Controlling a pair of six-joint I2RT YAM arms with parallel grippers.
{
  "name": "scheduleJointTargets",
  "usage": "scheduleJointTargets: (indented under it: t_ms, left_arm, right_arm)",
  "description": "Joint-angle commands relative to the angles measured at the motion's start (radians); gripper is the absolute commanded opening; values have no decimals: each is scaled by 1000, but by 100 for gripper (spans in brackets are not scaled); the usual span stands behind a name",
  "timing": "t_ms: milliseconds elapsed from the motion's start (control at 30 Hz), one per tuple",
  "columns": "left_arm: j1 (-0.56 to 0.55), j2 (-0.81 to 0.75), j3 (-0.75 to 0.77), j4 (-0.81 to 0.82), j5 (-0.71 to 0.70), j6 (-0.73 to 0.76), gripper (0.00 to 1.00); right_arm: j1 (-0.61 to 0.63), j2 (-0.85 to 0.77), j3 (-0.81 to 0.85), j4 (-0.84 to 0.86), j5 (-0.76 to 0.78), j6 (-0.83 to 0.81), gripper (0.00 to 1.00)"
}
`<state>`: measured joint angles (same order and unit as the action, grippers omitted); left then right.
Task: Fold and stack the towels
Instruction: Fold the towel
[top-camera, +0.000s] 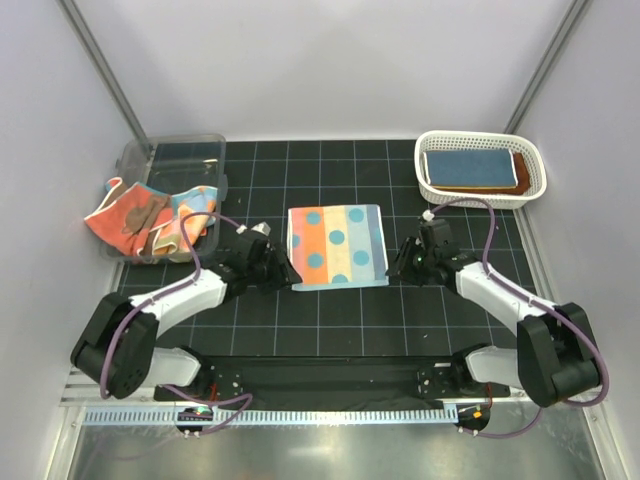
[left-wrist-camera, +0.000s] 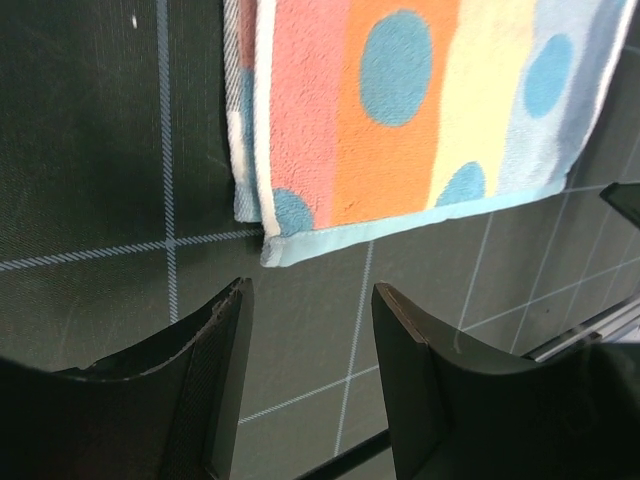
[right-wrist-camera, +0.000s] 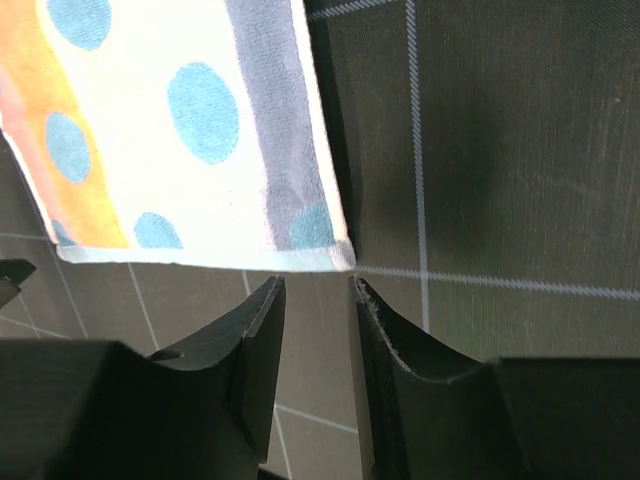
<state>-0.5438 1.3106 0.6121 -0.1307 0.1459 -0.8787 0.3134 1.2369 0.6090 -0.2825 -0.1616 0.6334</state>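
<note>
A folded polka-dotted towel (top-camera: 337, 245), striped light-blue, orange and cream, lies flat on the black grid mat at the centre. My left gripper (top-camera: 291, 273) is open and empty just off its near-left corner (left-wrist-camera: 280, 245). My right gripper (top-camera: 393, 268) is open and empty just off its near-right corner (right-wrist-camera: 335, 250). A coral-red bear towel (top-camera: 135, 218) lies crumpled in the clear bin's front half and hangs over its left side. A folded blue towel (top-camera: 467, 168) and a rust-brown one (top-camera: 521, 172) lie in the white basket.
The clear plastic bin (top-camera: 180, 160) stands at the back left. The white lattice basket (top-camera: 482, 194) stands at the back right. Grey walls close in both sides; a metal rail runs along the near edge.
</note>
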Motion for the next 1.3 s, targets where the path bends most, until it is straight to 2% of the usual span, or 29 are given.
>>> scheduleJointTargets:
  t_ms: [0,133,400,567,733,767,833,1000,1267]
  left_arm:
    - [-22,41,-9,63,-5,-34,54]
    - [-53,88,-14,101,-29,-55,54]
    - [-76,165,-17,115,-92,-80,52]
    - [-77,190,-17,124,-104,-80,48]
    - [-76,194,-15,125,-105,-80,38]
    - [-77,191,-18,125,-106,-80,33]
    - [-77,187,-18,115,-109,-82,28]
    - [-76,168,11,60,-111,-75,1]
    - [-77,116,83,-78,-137,-66,0]
  right_arm:
    - [7,59,3,85,-22,-40,40]
    - [7,91,-55,195,-59,0,42]
    - [7,91,-129,275,-41,-32,47]
    - [7,99,-140,312,-53,-40,45]
    - [7,124,-138,321,-61,-21,35]
    - [7,127,-138,321,-61,-18,33]
    - [7,131,-141,321,-61,-11,24]
    - [7,95,-129,289,-50,5,1]
    - [7,27,-60,152,-18,-11,1]
